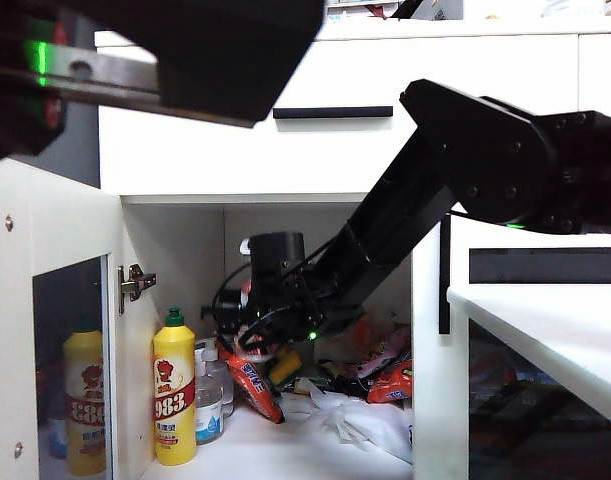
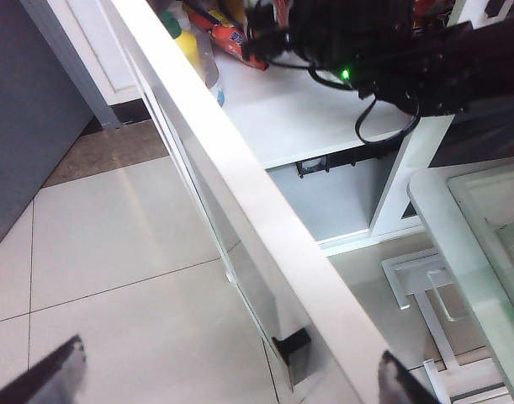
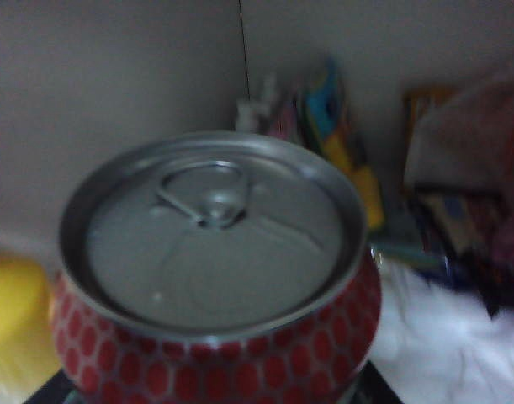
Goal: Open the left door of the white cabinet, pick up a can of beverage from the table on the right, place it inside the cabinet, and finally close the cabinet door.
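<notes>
so the left door (image 1: 45, 330) was already open, spread-wide left tool (image 2: 227, 379) idling beside it, and the right tool (image 1: 253, 340) was pinching the can (image 3: 214, 278) inside the white cabinet (image 1: 185, 130), leaving just release and door closing.

Pale glossy floor tiles (image 2: 113, 252) w/ dark grout lines, soft glare. Grey wall panel (image 2: 25, 109) beside white skirting. White frame stand (image 2: 425, 286) on floor nr glass-topped surface (image 2: 484, 227).

Colours I see inside the white cabinet (image 1: 185, 150)

My right gripper (image 1: 250, 340) is black, clamped on the can of beverage (image 3: 214, 278): red with pale honeycomb dots, silver lid. The yellow bottle (image 1: 174, 400) has a green cap and red label. My left gripper (image 2: 231, 383) shows black fingertips.
</notes>
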`<state>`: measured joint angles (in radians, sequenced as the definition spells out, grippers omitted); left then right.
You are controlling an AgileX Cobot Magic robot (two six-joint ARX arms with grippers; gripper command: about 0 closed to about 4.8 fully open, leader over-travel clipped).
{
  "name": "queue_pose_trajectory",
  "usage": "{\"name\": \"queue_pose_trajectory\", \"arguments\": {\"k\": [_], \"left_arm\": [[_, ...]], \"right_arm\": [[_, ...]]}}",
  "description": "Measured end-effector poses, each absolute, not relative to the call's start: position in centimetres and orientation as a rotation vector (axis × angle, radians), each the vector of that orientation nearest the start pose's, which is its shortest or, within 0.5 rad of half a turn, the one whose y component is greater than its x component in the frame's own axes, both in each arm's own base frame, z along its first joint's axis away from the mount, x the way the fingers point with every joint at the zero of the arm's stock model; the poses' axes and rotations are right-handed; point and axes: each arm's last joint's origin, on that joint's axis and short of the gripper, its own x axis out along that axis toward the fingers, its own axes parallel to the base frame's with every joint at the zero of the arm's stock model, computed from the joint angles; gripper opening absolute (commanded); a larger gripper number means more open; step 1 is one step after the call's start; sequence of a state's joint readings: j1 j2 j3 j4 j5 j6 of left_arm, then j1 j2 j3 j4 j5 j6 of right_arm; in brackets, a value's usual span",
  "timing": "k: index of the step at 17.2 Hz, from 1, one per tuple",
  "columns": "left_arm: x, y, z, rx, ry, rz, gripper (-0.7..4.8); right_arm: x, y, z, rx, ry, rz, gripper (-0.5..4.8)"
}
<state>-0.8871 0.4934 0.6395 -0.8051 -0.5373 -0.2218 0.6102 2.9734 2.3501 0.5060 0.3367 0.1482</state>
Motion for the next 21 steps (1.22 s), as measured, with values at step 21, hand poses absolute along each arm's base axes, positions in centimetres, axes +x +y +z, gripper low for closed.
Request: {"name": "queue_pose_trajectory", "arguments": {"k": [21], "left_arm": [[7.1,-6.4,26.7,0.217,0.531,-0.278,4.79]], "right_arm": [[49.4,35.8,5.9,0.428,0.267,0.268,4.61]]}}
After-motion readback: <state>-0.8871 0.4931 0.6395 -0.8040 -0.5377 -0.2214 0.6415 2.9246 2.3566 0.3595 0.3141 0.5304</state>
